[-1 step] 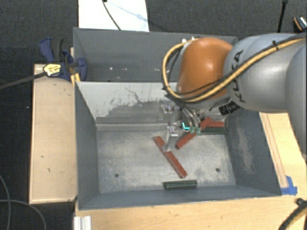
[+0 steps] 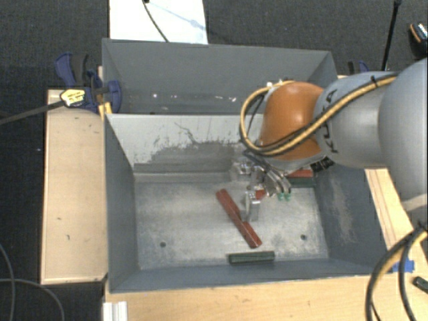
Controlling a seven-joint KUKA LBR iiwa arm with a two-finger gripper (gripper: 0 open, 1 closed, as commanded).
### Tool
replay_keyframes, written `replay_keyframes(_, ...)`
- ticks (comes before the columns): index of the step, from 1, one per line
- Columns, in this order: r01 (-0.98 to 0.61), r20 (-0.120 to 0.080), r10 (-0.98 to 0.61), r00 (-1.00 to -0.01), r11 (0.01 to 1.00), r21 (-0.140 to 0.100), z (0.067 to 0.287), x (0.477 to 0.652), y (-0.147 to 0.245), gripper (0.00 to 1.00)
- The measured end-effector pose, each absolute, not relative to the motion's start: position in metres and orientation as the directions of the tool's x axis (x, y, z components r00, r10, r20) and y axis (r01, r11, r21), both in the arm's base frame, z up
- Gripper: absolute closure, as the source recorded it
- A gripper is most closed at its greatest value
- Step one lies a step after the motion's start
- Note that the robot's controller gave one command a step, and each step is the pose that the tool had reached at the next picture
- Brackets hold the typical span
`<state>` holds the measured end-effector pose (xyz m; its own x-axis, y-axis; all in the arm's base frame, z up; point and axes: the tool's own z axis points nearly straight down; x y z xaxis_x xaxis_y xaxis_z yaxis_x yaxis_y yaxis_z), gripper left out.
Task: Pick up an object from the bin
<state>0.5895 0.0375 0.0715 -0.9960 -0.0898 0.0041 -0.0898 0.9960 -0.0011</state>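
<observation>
My gripper [image 2: 253,204] hangs low over the middle right of the bin floor, under the arm's orange cover. Its tip is right at a long red-brown bar [image 2: 238,219] that lies slanted from upper left to lower right; whether it touches the bar I cannot tell. A short dark green bar [image 2: 251,258] lies flat along the bin's front wall, a little below the red-brown bar's lower end. A small red piece [image 2: 302,174] peeks out beside the arm at the right.
The arm and its orange cover hide the bin's back right part. The left half of the floor is bare metal. Sloping walls close the bin on all sides.
</observation>
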Motion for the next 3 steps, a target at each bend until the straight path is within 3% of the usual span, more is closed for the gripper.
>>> replay_keyframes(1, -0.38, 0.0, -0.38, -0.925, 0.925, 0.002, 0.072, 0.541, 0.085, 0.0)
replay_keyframes(2, -0.373, -0.001, -0.373, -0.928, 0.928, 0.001, 0.073, 0.542, 0.083, 1.0)
replay_keyframes(3, -0.298, -0.012, -0.298, -0.954, 0.954, -0.002, 0.271, 0.542, 0.072, 1.0)
